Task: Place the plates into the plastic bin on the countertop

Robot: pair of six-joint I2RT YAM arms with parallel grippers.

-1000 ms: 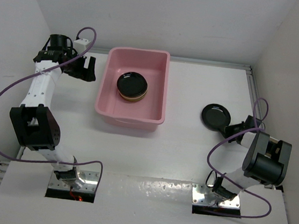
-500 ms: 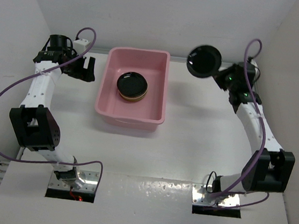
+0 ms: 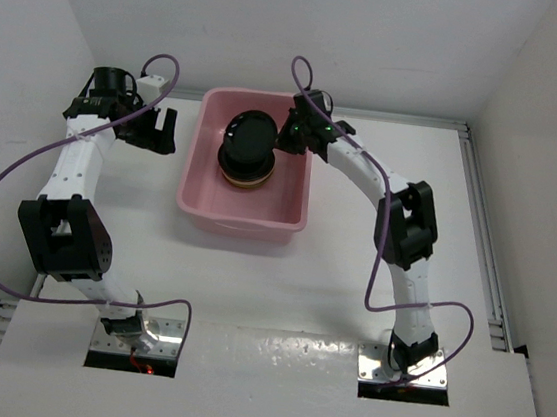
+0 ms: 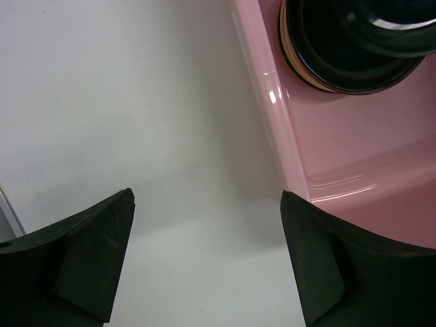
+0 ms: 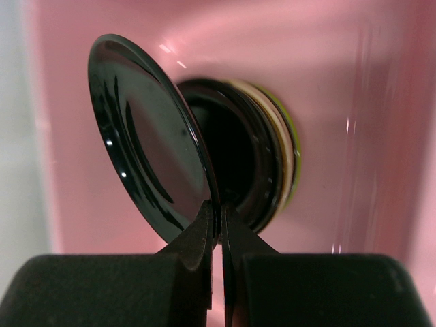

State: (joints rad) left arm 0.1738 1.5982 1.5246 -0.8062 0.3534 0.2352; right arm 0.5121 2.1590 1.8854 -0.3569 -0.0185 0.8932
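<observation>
The pink plastic bin (image 3: 291, 185) stands at the back middle of the white countertop (image 3: 351, 277). A stack of plates (image 3: 245, 175) with a black one on top lies inside it; the stack also shows in the right wrist view (image 5: 272, 157) and the left wrist view (image 4: 320, 61). My right gripper (image 3: 284, 141) is shut on the rim of a black plate (image 3: 249, 140) and holds it tilted just above the stack; in its own view the gripper (image 5: 219, 218) pinches the plate (image 5: 153, 150). My left gripper (image 3: 162, 130) is open and empty, left of the bin (image 4: 354, 157).
White walls close in the left, back and right sides. Metal rails (image 3: 483, 222) run along the countertop's right edge. The right arm (image 3: 398, 222) stretches across the right half of the countertop.
My right arm carried the black plate from the back right leftward over the bin's rim and down above the stack. The left arm has not moved.
</observation>
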